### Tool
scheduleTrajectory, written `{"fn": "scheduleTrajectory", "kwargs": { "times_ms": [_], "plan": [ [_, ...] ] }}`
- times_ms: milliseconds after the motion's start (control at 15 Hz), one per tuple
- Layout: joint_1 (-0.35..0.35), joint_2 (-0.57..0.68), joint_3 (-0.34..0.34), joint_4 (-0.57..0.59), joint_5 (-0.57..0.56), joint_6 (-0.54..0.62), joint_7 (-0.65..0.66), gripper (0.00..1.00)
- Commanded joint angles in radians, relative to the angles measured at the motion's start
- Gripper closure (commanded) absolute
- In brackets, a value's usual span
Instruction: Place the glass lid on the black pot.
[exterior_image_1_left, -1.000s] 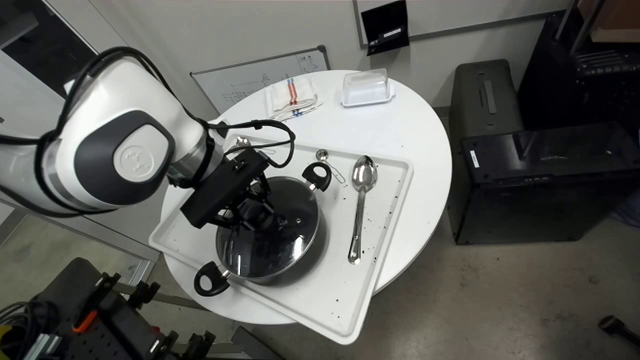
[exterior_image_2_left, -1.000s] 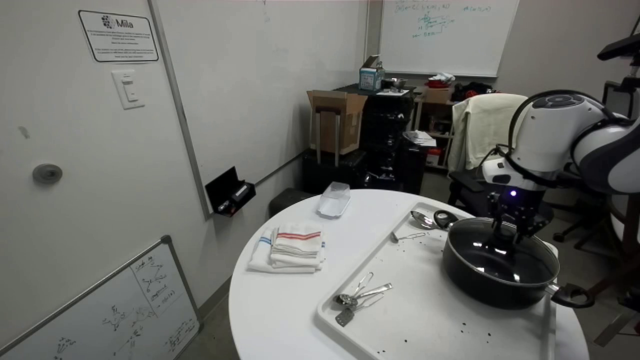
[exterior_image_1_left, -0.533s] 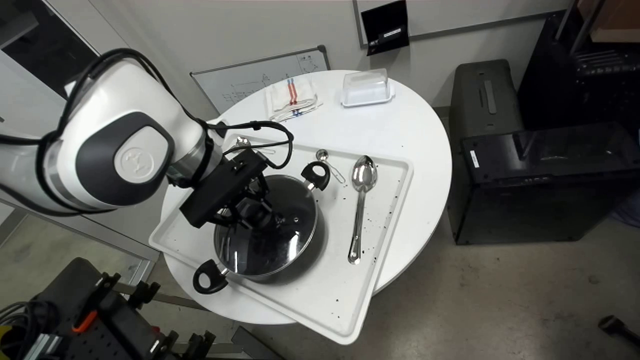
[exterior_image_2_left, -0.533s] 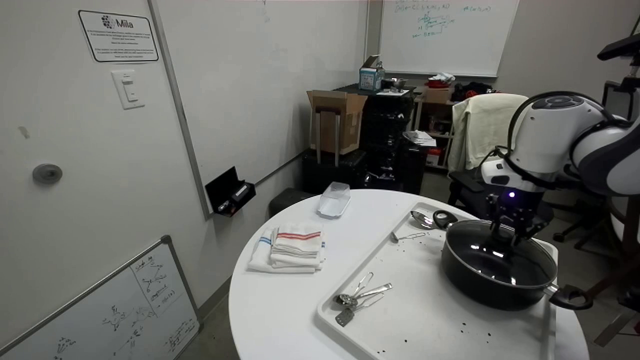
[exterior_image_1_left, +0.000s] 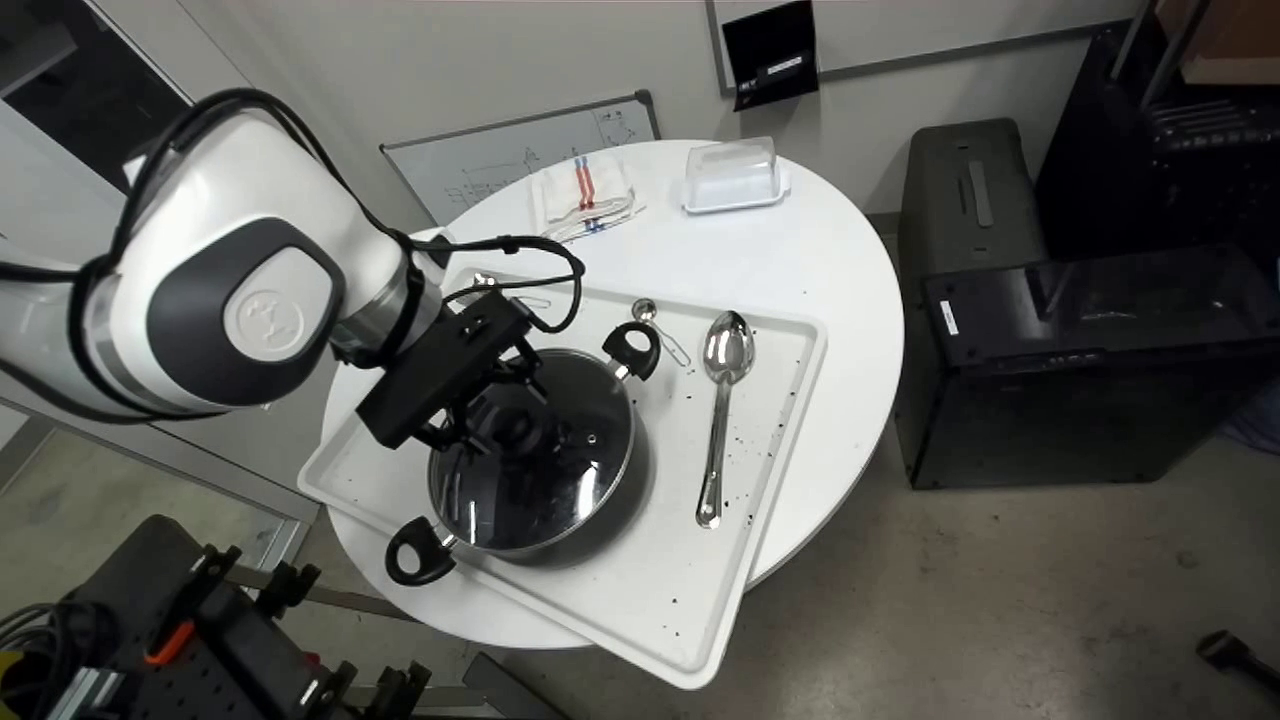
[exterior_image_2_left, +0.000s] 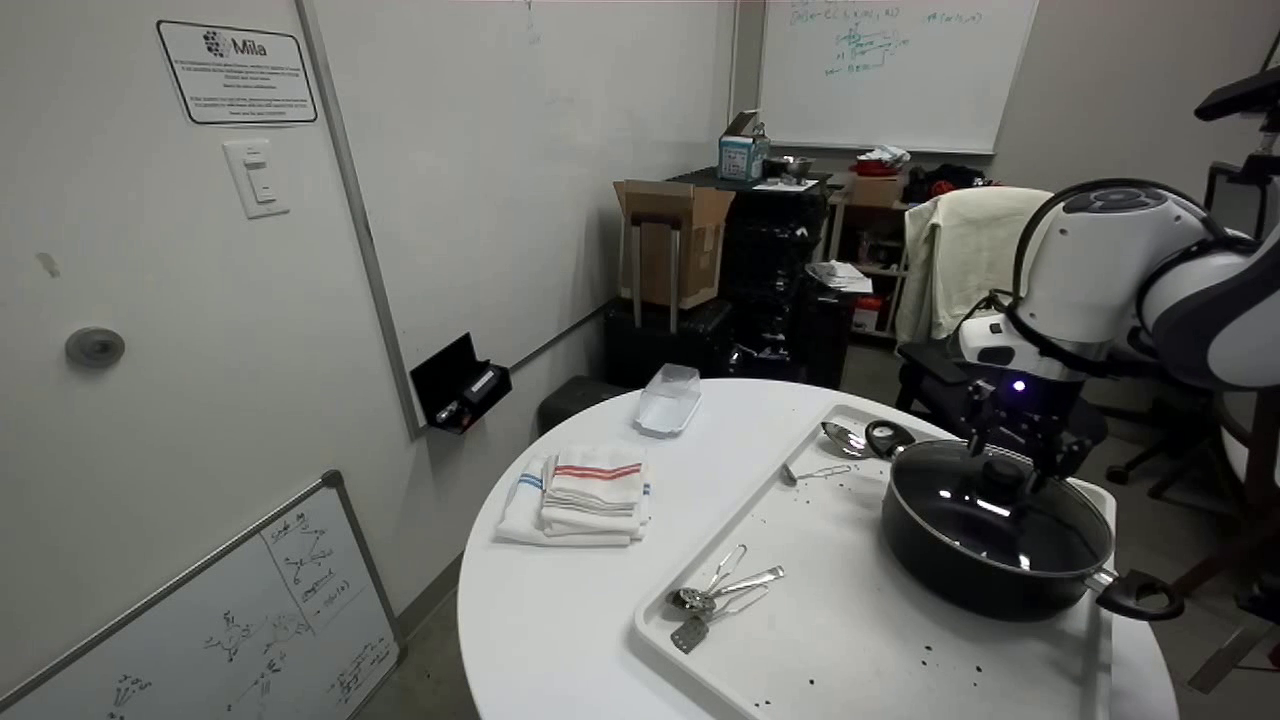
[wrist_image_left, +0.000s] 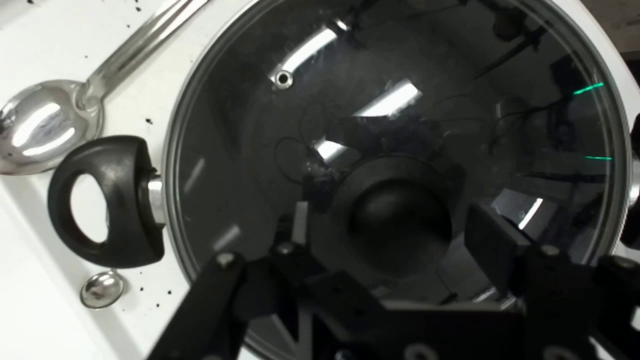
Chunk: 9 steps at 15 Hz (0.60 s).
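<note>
Now your gripper (wrist_image_left: 392, 225) is spread wide with nothing in it, the knob (exterior_image_2_left: 1002, 474) sits just ahead, lined up with the gap, and the lid (exterior_image_1_left: 552, 470) rests on the pot (exterior_image_2_left: 965, 568), so you should probably pull straight back and not sideways.

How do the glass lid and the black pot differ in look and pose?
The glass lid is glossy, with bright reflections; the black pot has a duller outer wall. The lid has one round knob in its middle; the pot has two loop handles on opposite sides. The lid rests on the pot; the pot stands on the white tray. Both are round and roughly equally wide.
</note>
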Motion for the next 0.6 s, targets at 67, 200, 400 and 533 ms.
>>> {"fn": "scheduleTrajectory", "kwargs": {
  "times_ms": [67,200,400,533],
  "plan": [
    [-0.024,-0.034,0.032,-0.021,0.055,0.025,-0.04,0.0],
    [-0.026,-0.048,0.037,-0.027,0.069,0.021,-0.045,0.0],
    [-0.03,-0.084,0.045,-0.049,0.093,0.012,-0.053,0.0],
    [-0.033,-0.111,0.049,-0.067,0.11,0.01,-0.063,0.0]
  ]
}}
